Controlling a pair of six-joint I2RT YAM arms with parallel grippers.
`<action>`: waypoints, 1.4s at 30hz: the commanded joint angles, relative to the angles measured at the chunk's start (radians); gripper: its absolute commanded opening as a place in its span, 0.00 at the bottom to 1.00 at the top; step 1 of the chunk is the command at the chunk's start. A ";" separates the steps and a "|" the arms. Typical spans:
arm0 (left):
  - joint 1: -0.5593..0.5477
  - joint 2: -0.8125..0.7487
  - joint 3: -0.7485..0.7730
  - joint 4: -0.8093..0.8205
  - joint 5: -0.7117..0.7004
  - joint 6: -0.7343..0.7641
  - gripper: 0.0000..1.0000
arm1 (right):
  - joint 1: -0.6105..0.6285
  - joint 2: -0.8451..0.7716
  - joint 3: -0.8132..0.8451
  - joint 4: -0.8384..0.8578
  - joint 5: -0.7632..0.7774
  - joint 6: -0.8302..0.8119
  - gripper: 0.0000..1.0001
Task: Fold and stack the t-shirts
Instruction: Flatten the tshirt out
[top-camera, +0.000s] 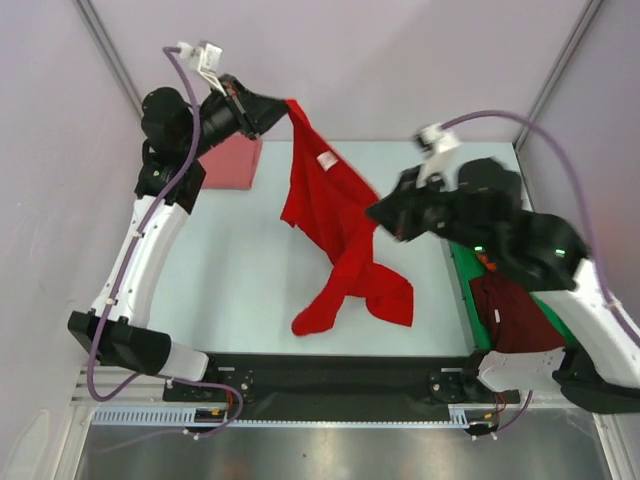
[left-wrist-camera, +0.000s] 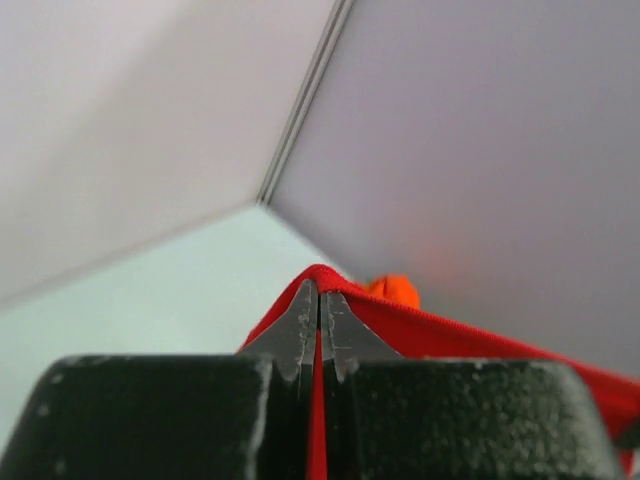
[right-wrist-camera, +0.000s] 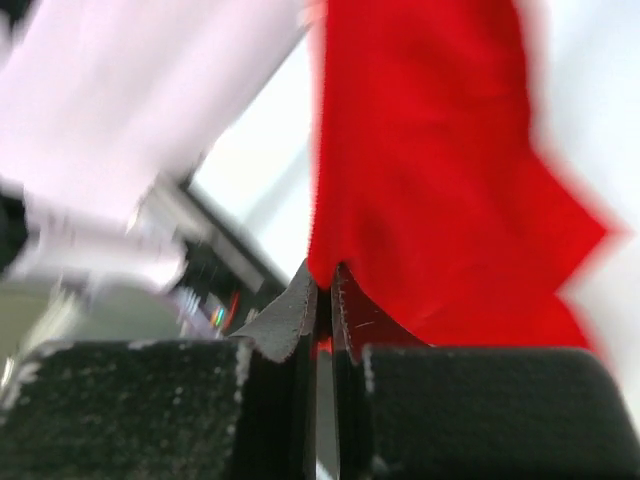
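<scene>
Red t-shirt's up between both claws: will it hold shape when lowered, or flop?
Likely floppy: the red t-shirt sags between the left claw and right claw, tail crumpled on the table. Probably light: fingertip pinches hold it.

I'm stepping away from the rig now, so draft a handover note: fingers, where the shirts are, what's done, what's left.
Left gripper: fingers shut on the red t-shirt, held high at far left.
Right gripper: fingers shut on the same shirt; its lower end trails on the table.
Done: salmon-pink shirt lies far left, apparently folded.
Left: fold the red one; maroon shirt and some orange cloth wait in the green bin.
</scene>
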 joint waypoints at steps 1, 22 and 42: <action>0.004 0.012 0.117 0.400 -0.059 -0.105 0.00 | -0.134 -0.116 0.121 -0.138 0.089 -0.076 0.00; -0.056 0.020 0.440 0.577 -0.042 -0.155 0.00 | -0.134 -0.221 0.537 -0.231 0.564 -0.404 0.00; -0.143 -0.575 -0.233 -0.074 -0.414 0.213 0.15 | 0.007 0.222 0.250 0.357 0.062 -0.504 0.00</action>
